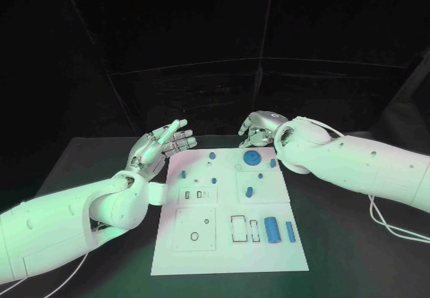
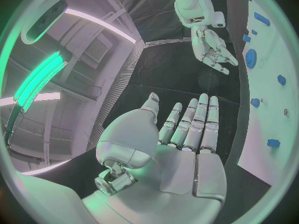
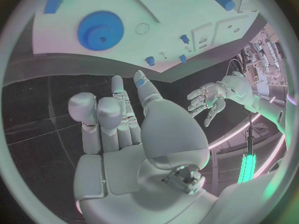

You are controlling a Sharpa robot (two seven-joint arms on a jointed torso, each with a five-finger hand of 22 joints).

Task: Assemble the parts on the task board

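Fingers [image 2: 198, 119] of left hand [image 1: 160, 148] straight and spread, holding nothing, beside the far left corner of the white board [image 1: 224, 251]; right hand [image 1: 260, 130] partly curled and bare behind its far edge, near the blue gear [image 1: 253, 158], with blue pegs [image 1: 280, 231] up front; no writing readable.

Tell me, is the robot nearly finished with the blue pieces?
Hard to say. A gear and small pegs already sit on the board. Nothing is in hand: the left hand and right hand hover empty beyond the board's far end. Two cylinders lie loose beside empty slots, probably left to fit.
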